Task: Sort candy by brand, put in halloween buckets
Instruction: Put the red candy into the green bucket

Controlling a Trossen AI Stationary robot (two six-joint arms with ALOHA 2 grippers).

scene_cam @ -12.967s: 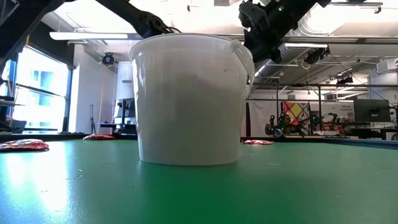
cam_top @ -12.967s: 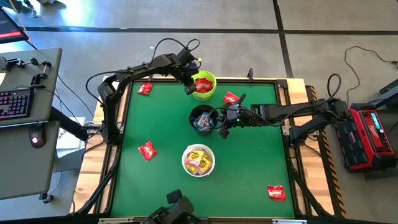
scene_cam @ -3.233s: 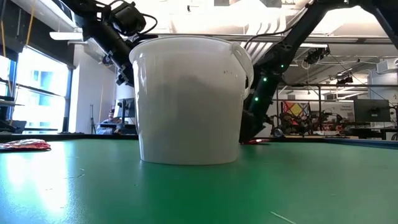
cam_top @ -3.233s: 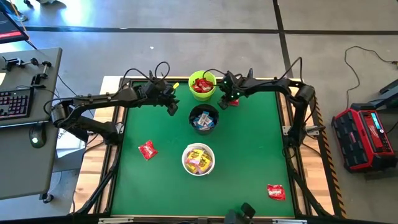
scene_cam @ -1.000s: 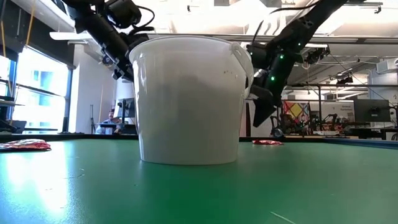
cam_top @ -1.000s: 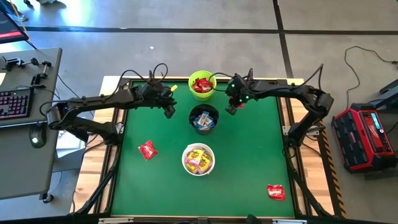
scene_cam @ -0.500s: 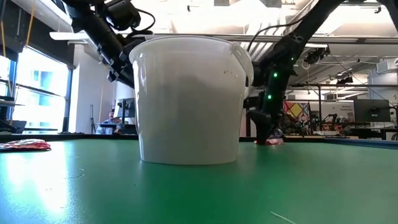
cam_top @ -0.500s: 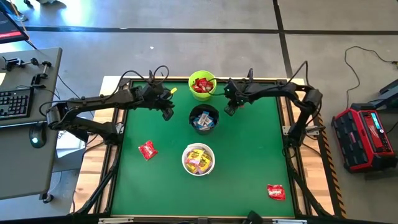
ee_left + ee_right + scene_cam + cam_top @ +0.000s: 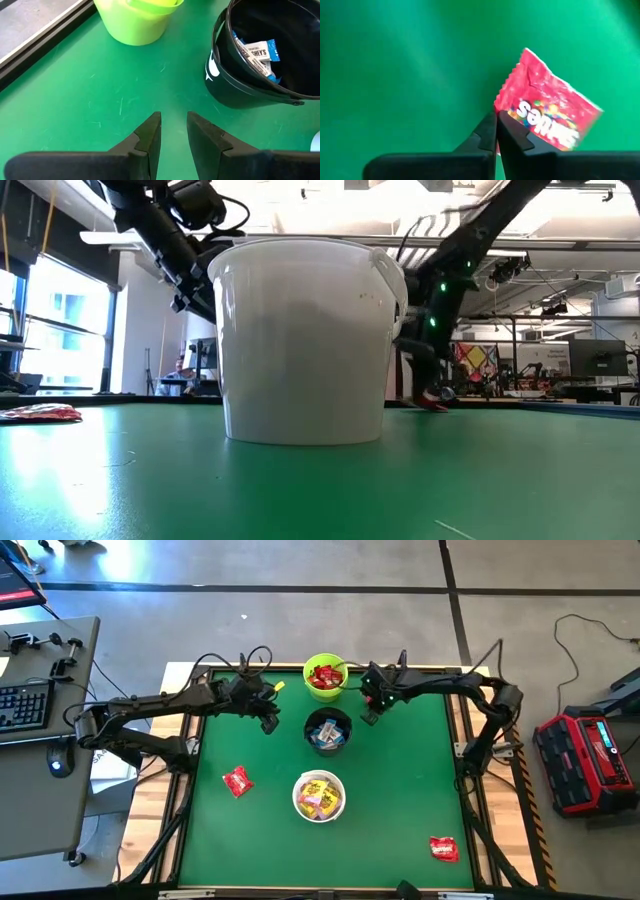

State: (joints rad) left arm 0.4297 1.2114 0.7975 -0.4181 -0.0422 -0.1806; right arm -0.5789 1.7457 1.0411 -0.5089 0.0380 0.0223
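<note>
1. Right claw (image 9: pixel 496 131) clenched on corner of red candy packet (image 9: pixel 547 114), just beside green bucket (image 9: pixel 326 677).
2. Left claw (image 9: pixel 173 131) slightly parted, empty, on that bucket's other side, near black bucket (image 9: pixel 265 55).
3. Green surface (image 9: pixel 400 790): white bucket (image 9: pixel 319 797), two more red packets (image 9: pixel 237 781) well apart from green bucket.
4. Room: concrete floor, workshop w/ ceiling lights.

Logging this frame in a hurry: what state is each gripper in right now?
Left gripper: open, empty, above the mat beside the black bucket.
Right gripper: shut on the edge of a red candy packet.
</note>
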